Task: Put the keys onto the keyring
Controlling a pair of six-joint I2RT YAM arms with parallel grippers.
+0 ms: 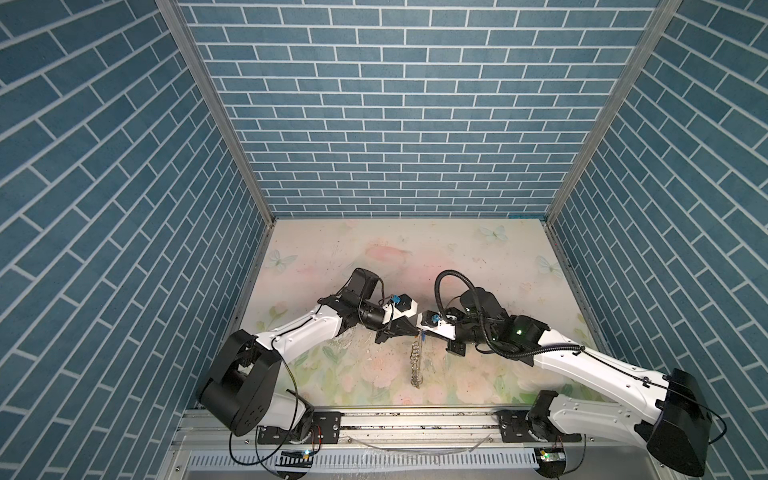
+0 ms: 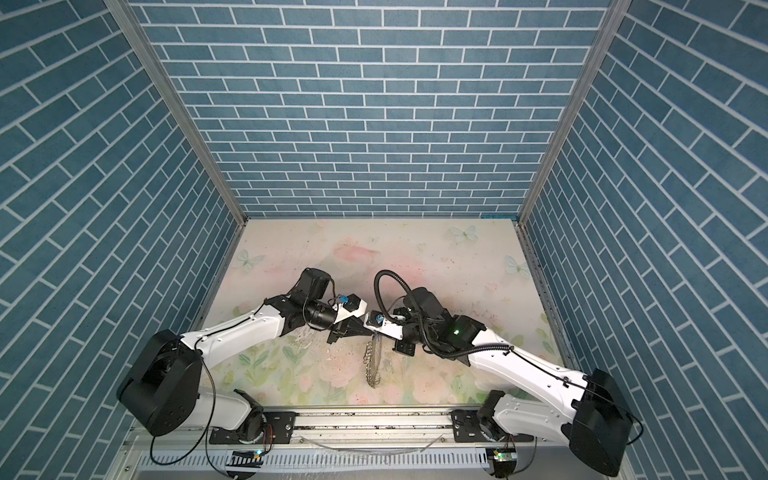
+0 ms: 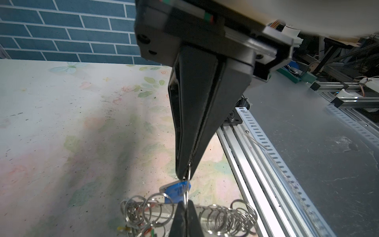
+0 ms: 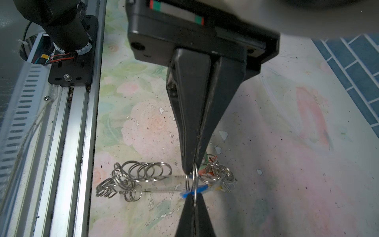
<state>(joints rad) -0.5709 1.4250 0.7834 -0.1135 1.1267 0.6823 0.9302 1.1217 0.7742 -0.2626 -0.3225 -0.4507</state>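
Note:
My left gripper and right gripper meet tip to tip above the middle of the table, both shut. A small silver split ring is pinched between the two tips. A key with a blue tag hangs at that ring. The keyring, a thin hoop strung with several split rings, hangs below the tips, seen edge-on. More keys with red, green and yellow tags bunch on it, mostly hidden by my fingers.
The floral table is walled in blue brick on three sides. An aluminium rail carrying both arm bases runs along the front edge, close below the keyring.

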